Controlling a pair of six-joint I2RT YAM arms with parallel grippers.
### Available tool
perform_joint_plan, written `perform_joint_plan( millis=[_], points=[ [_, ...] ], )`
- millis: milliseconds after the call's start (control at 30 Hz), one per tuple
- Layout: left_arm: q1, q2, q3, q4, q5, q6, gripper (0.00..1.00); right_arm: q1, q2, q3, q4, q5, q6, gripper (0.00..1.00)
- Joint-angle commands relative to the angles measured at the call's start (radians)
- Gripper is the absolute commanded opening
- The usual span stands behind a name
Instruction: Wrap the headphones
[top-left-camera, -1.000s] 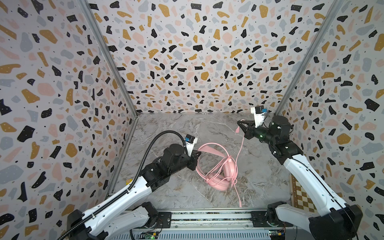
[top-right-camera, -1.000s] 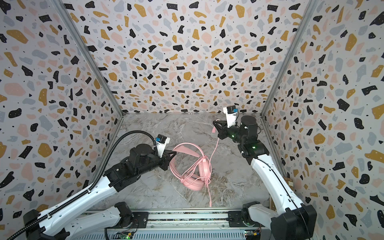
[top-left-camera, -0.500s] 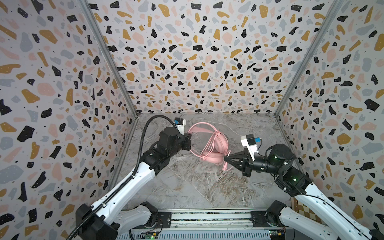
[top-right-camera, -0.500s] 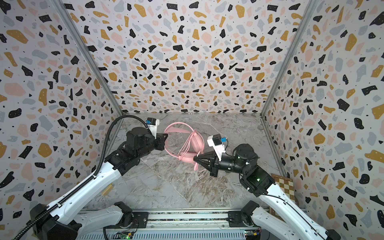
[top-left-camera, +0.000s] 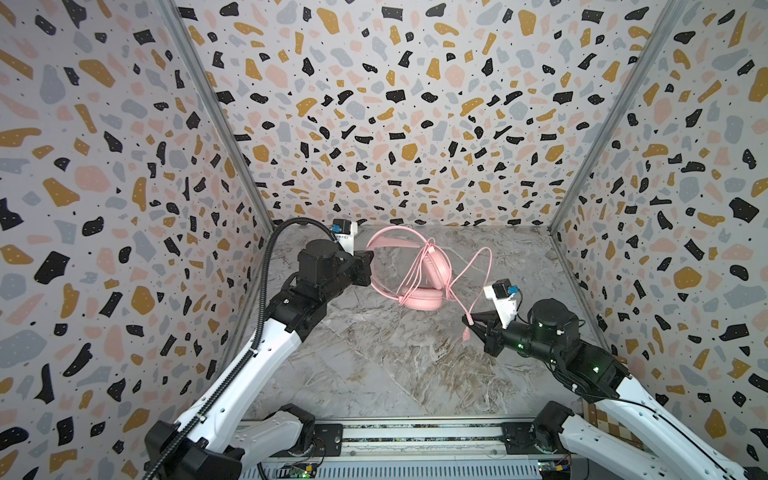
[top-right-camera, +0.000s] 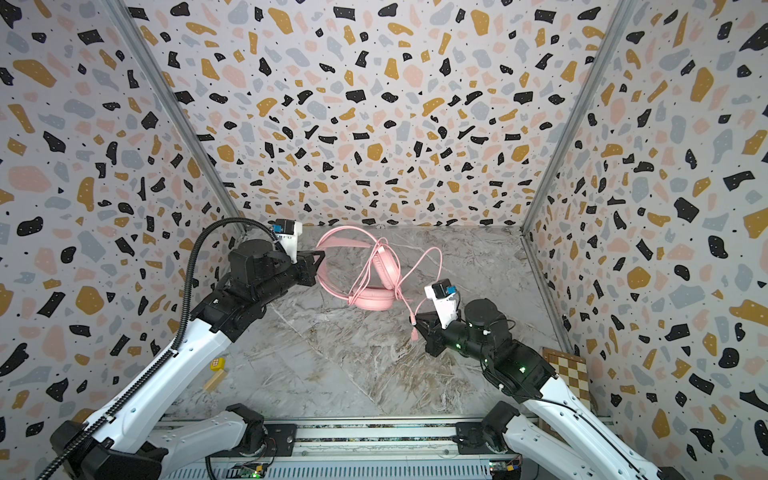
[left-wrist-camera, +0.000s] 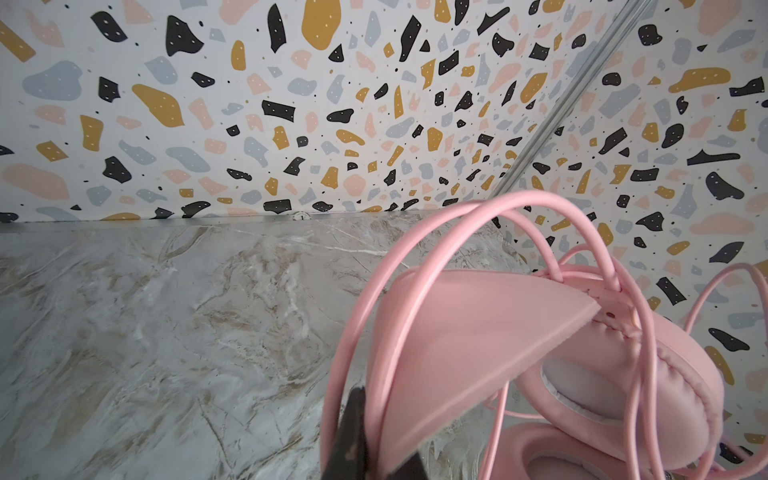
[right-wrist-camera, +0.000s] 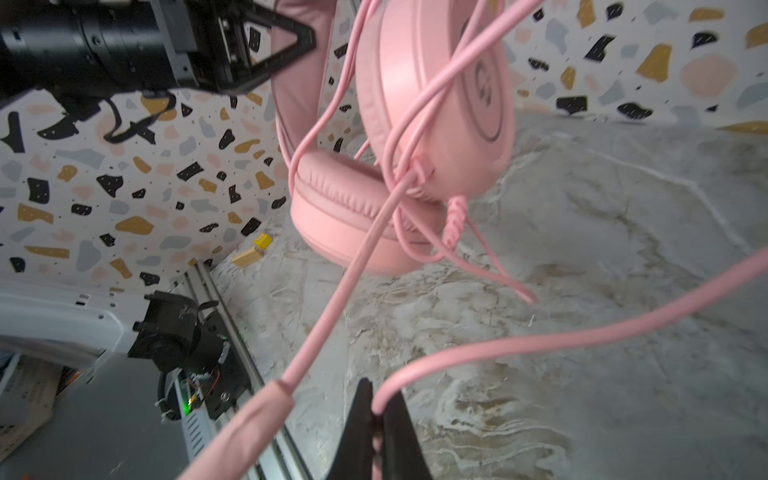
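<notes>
Above marble floor (top-left-camera: 374, 374) my left gripper (top-left-camera: 369, 261) clamps the headphones (top-left-camera: 419, 297) by the headband (top-left-camera: 390, 239) at frame centre, my right gripper (top-left-camera: 471, 324) pinching their cable (right-wrist-camera: 540, 345) lower right of the earcups (top-left-camera: 436, 266)

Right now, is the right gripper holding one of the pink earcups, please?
No, the right gripper is shut on the thin pink cable, apart from both earcups.

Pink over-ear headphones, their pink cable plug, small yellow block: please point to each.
Pink over-ear headphones (top-left-camera: 419, 300), in a top view: lower earcup.
Pink cable plug (top-left-camera: 466, 335), in a top view: hanging plug body.
Small yellow block (top-right-camera: 217, 363), in a top view: upper face.
</notes>
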Motion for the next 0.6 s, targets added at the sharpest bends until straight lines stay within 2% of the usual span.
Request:
perform_joint_plan(
  millis=[0,133,300,400,500,567],
  points=[
    [0.042,-0.049,0.013,0.108,0.059,-0.034,0.00,-0.004,-0.018,0.061,-0.047,0.136,-0.033,0.00],
    [0.053,-0.056,0.023,0.074,0.016,-0.001,0.00,-0.004,-0.073,0.101,-0.042,0.210,-0.051,0.00],
    [0.058,-0.054,0.019,0.038,-0.068,0.023,0.00,-0.004,-0.136,0.167,-0.019,0.245,-0.069,0.00],
    [0.058,-0.047,0.013,0.027,-0.135,0.033,0.00,-0.004,-0.180,0.183,0.038,0.147,-0.102,0.00],
    [0.059,-0.029,0.017,0.004,-0.242,0.011,0.00,-0.004,-0.188,0.214,0.078,-0.044,-0.139,0.00],
    [0.061,-0.024,0.006,0.027,-0.274,-0.007,0.00,-0.004,-0.181,0.227,0.097,-0.196,-0.130,0.00]
  ],
)
